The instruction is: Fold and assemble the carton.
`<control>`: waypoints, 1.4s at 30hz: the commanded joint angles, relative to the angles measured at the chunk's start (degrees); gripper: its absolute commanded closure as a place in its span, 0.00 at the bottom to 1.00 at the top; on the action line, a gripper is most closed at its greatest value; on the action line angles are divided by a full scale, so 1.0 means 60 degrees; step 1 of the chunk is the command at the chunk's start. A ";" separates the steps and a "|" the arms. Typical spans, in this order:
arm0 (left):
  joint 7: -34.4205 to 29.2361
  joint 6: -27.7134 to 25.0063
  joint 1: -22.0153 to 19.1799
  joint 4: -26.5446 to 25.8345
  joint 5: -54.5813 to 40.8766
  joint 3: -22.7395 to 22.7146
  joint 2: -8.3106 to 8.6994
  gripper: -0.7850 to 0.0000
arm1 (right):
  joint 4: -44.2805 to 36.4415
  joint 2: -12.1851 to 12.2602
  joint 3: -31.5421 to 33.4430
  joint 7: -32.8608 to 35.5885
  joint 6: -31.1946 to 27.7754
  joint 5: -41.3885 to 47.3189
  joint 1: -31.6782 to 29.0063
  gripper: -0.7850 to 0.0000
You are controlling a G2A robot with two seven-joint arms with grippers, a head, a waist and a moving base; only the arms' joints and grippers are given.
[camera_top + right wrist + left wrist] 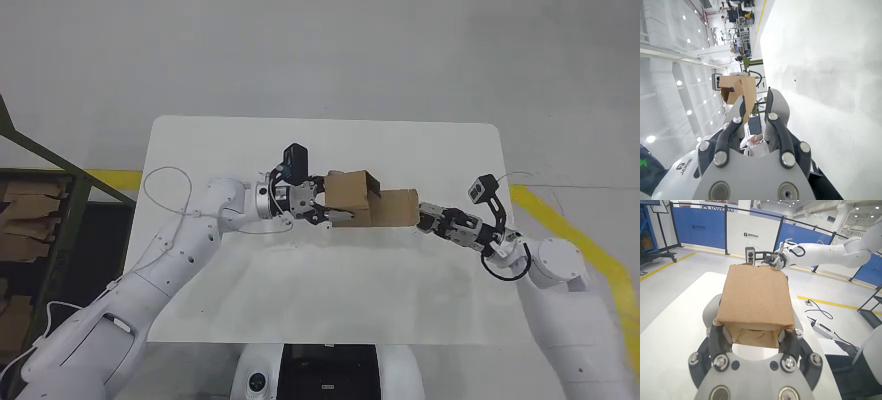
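Top view first: the brown carton point(365, 198) sits over the middle of the white counter point(300, 290), stretched between my two arms. My left pincer point(318, 208) is clamped across one open end, a finger pressed to each outer wall. At the far end my right pincer point(428, 217) stands spread, and a carton flap pokes in between its fingers, lying against one pad.

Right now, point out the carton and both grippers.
carton point(755, 294): left wrist view, middle of its broad panel.
left gripper point(324, 211): top view, between its jaws, at the carton's end.
right gripper point(755, 95): right wrist view, between its jaws.
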 commanded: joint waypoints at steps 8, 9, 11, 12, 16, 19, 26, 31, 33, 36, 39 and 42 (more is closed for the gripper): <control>-0.0071 0.0000 0.0003 -0.0017 0.0023 0.0121 -0.0066 0.35 | 0.0500 -0.0242 -0.1072 0.0380 -0.0481 0.0825 0.0731 0.75; -0.0128 0.0000 -0.0006 0.0009 0.0025 0.0172 -0.0074 0.35 | 0.0506 -0.0260 -0.1137 0.0434 -0.0525 0.0891 0.0817 0.75; -0.0253 0.0000 -0.0047 0.0068 0.0051 0.0267 -0.0089 0.34 | 0.0535 -0.0288 -0.1252 0.0530 -0.0571 0.0966 0.0970 0.75; -0.0281 0.0000 -0.0068 0.0078 0.0069 0.0304 -0.0099 0.34 | 0.0550 -0.0300 -0.1313 0.0572 -0.0575 0.0982 0.1038 0.75; -0.0311 0.0000 -0.0117 0.0105 0.0102 0.0426 -0.0129 0.35 | 0.0602 -0.0353 -0.1568 0.0662 -0.0608 0.0999 0.1252 0.74; -0.0394 0.0000 -0.0170 0.0144 0.0248 0.0445 -0.0144 0.35 | 0.0621 -0.0381 -0.1698 0.0732 -0.0643 0.1003 0.1393 0.74; -0.0477 0.0000 -0.0179 0.0225 0.0402 0.0426 -0.0180 0.33 | 0.0509 -0.0354 -0.1707 0.0662 -0.0614 0.0590 0.1528 0.74; -0.0552 0.0000 -0.0152 0.0259 0.0433 0.0392 -0.0189 0.33 | 0.0310 -0.0301 -0.1612 0.0589 -0.0519 0.0245 0.1501 0.74; -0.0594 0.0000 -0.0145 0.0261 0.0452 0.0375 -0.0191 0.33 | 0.0220 -0.0283 -0.1582 0.0598 -0.0499 0.0165 0.1476 0.74; -0.0664 0.0000 -0.0133 0.0274 0.0464 0.0335 -0.0196 0.32 | 0.0055 -0.0257 -0.1547 0.0577 -0.0454 0.0045 0.1417 0.73; -0.0720 0.0000 -0.0112 0.0269 0.0482 0.0307 -0.0202 0.33 | -0.0103 -0.0229 -0.1496 0.0620 -0.0415 -0.0005 0.1362 0.73; -0.0754 0.0000 -0.0091 0.0265 0.0483 0.0272 -0.0208 0.33 | -0.0217 -0.0203 -0.1493 0.0691 -0.0336 -0.0140 0.1323 0.74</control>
